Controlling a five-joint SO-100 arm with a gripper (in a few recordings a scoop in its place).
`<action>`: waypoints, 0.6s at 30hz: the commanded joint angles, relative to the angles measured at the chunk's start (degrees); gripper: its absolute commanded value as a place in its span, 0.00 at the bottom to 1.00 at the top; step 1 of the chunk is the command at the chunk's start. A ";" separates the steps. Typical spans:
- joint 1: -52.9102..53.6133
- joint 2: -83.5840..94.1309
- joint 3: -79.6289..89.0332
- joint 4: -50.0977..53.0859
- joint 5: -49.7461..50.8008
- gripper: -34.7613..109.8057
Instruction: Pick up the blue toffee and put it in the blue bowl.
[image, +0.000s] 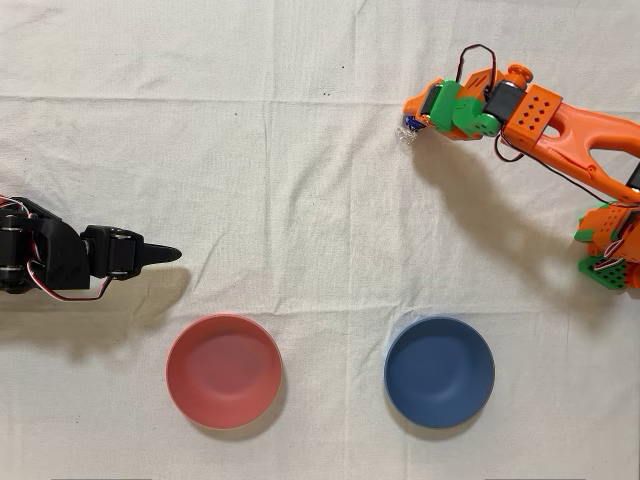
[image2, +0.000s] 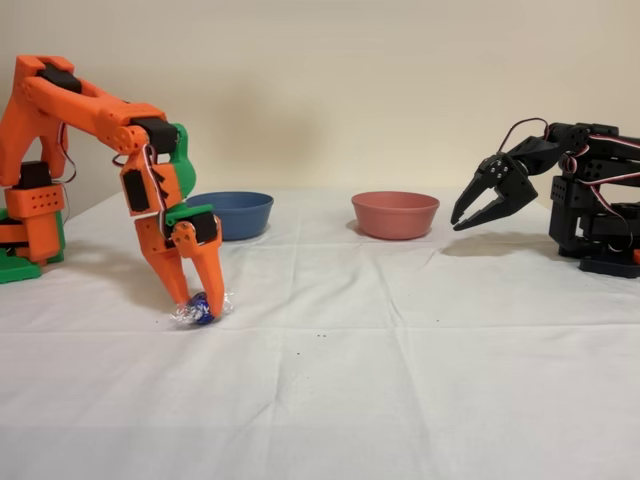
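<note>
The blue toffee (image2: 200, 309), a small shiny blue sweet with silvery wrapper ends, lies on the white cloth between the two orange fingers. My gripper (image2: 197, 301) points down and is shut on it, with a fingertip on each side. From overhead, the toffee (image: 408, 128) peeks out at the left end of the gripper (image: 413, 124), near the upper right. The blue bowl (image: 439, 372) sits empty at the lower right of that view, well below the gripper. Seen from the side, the blue bowl (image2: 232, 213) stands behind the gripper.
A pinkish-red bowl (image: 223, 371) sits left of the blue one overhead, and appears again (image2: 395, 214) at mid-table from the side. The idle black arm (image: 70, 260) rests at the left edge overhead. Wrinkled white cloth covers the table.
</note>
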 joint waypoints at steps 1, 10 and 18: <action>0.09 4.83 -0.18 0.35 -0.53 0.33; 1.32 15.56 0.44 4.39 -3.16 0.33; -3.60 31.20 0.70 12.04 -4.22 0.33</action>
